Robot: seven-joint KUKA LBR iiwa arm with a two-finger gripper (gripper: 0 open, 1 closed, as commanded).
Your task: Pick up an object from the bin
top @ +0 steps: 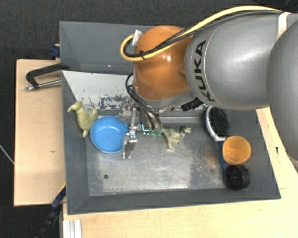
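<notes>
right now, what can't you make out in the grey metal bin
Camera view:
- black oval hairbrush: top end hidden under the grey arm.
- small olive toy dinosaur: too small to tell its kind or pose.
- gripper beside the blue round plastic bowl: touching or not, unclear.
- grey metal bin: back right floor covered by the arm.

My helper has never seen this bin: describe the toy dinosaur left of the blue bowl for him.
In the grey bin, find the blue bowl near the left wall. The toy dinosaur lies between bowl and wall, at the bowl's upper left. The other dinosaur is greener and lies right of the bowl, mid-bin.
</notes>
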